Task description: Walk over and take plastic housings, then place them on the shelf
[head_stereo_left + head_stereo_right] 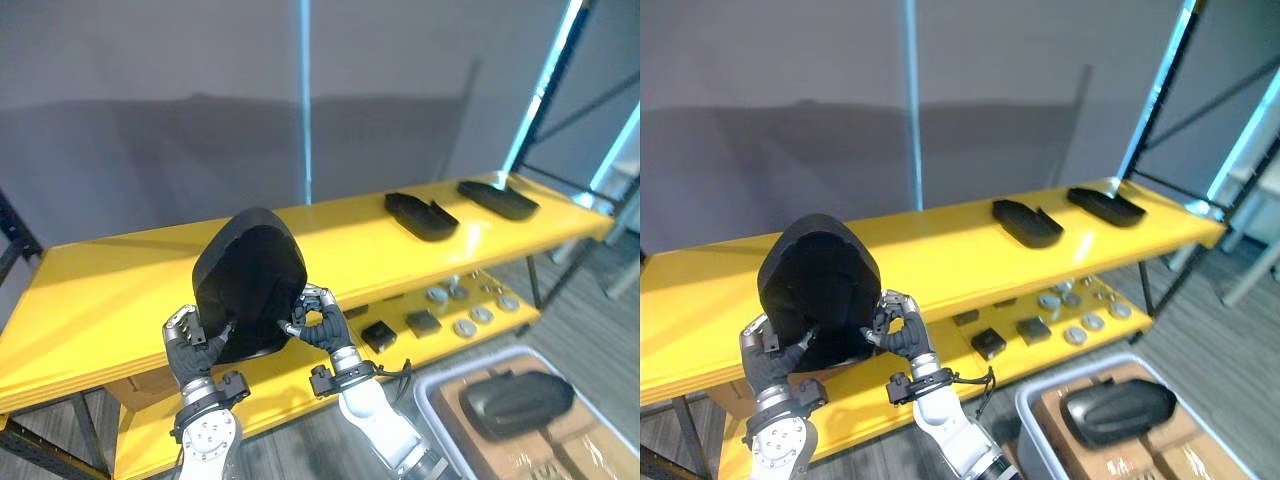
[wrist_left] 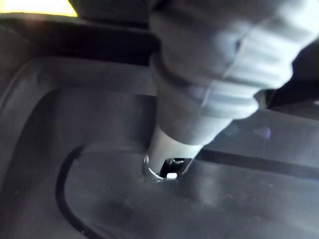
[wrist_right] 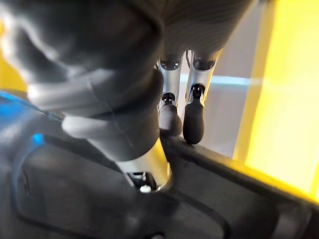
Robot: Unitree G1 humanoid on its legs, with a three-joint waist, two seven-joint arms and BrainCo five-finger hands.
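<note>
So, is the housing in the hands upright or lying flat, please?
Upright: the housing is held on edge between left hand and right hand.

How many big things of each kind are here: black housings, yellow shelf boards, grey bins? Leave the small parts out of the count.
black housings: 4
yellow shelf boards: 2
grey bins: 1
Total: 7
</note>
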